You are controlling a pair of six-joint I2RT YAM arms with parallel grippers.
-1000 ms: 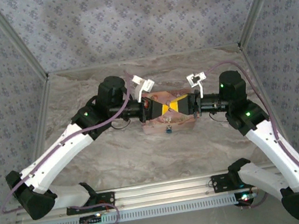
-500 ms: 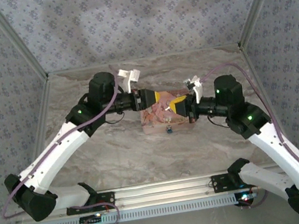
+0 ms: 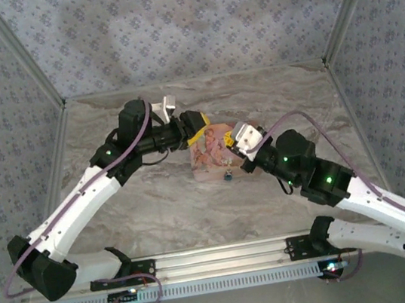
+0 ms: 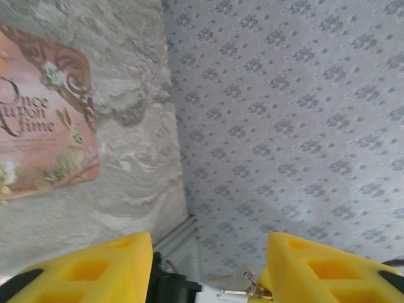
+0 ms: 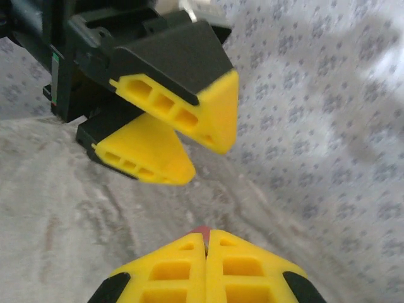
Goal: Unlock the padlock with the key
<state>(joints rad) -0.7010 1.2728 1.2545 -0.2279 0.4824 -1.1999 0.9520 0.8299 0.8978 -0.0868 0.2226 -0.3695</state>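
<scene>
The tiny blue-and-silver padlock [image 3: 228,175] lies on the table against the near edge of the flat pink box [image 3: 210,158]. My left gripper [image 3: 201,130] hovers open over the box's far left corner, its yellow fingers [image 4: 95,268] wide apart. My right gripper [image 3: 231,141] is over the box's right part, pointing at the left one. Its fingers [image 5: 183,265] are pressed together, with a thin sliver pinched at the tips. In the left wrist view a small key ring [image 4: 252,285] hangs at that spot, so the key appears held there. The left gripper [image 5: 189,123] shows just above and ahead.
The pink box [image 4: 38,126] reads "Once upon a time" and lies in the middle of the marble table [image 3: 157,204]. Patterned walls [image 3: 183,25] close in the back and both sides. The metal rail [image 3: 219,259] with the arm bases runs along the near edge.
The two grippers were tip to tip over the box a second ago. They have drawn apart: the left moved back a little to the left, the right arm turned.
</scene>
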